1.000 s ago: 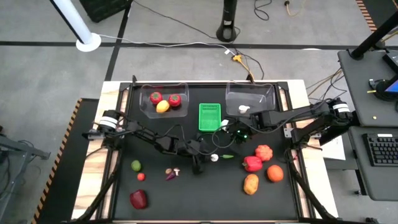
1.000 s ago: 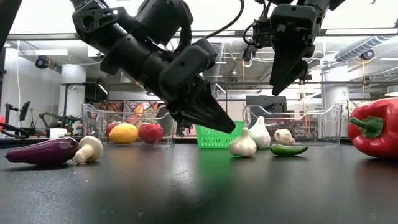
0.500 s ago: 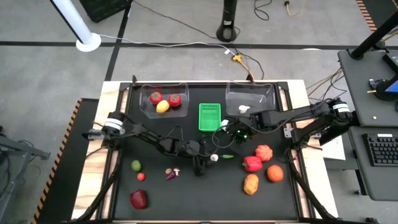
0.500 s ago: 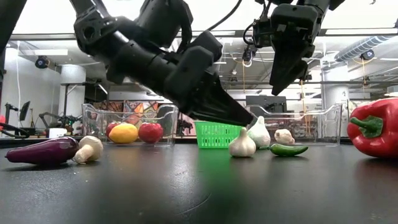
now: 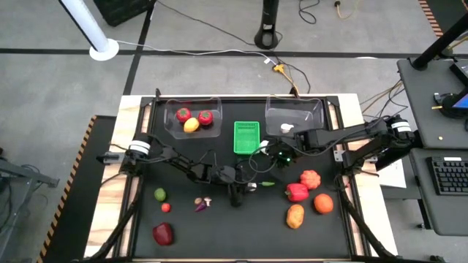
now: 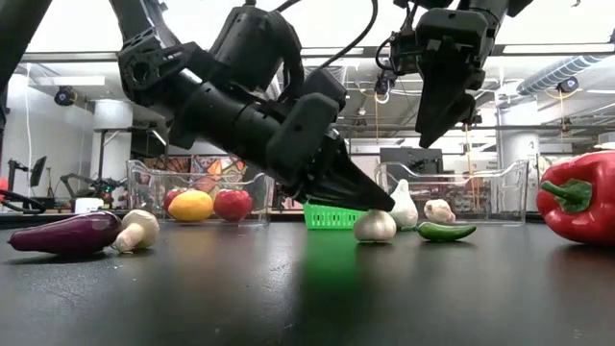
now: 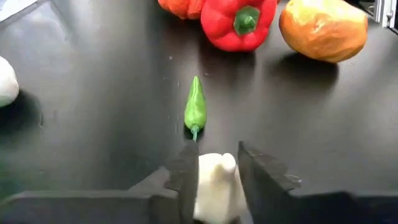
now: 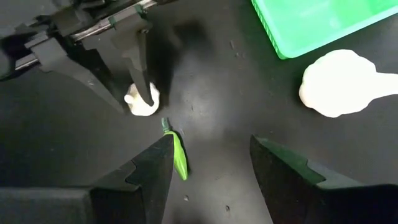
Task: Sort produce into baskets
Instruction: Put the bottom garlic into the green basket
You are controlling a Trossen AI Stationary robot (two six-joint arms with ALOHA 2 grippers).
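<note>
Left arm: While it reaches low across the middle of the table, the left gripper (image 7: 217, 186) has its two dark fingers on both sides of a small white garlic-shaped toy (image 6: 375, 225); they are not yet closed on it, so it is open around the toy, which is on the black table (image 5: 219, 234) at the lower centre of the high view.
Nearest produce: a purple toy eggplant (image 6: 65, 234) and a pale toy mushroom (image 6: 136, 230) lie at the lower left of the low view.
Beside the garlic: a slim green toy chili (image 7: 195, 107) lies just beyond the fingers; a red toy bell pepper (image 7: 238, 22) is farther on.
Right arm: the right gripper (image 8: 211, 162) hangs open above the chili, holding nothing, near a second white garlic toy (image 8: 341, 83).
Baskets: the bright green perforated basket (image 5: 246, 137) stands at the upper centre of the high view, between a clear plastic bin with red and yellow fruit (image 5: 192, 118) and another clear plastic bin (image 5: 294, 117).
Risk: I think the round garlic can roll or squeeze out toward the chili if the fingers close off-centre, and the two grippers are near enough to collide.
Change: one second ago the left gripper was beside the garlic and higher; now it has moved forward and down around it. The right arm did not move.
</note>
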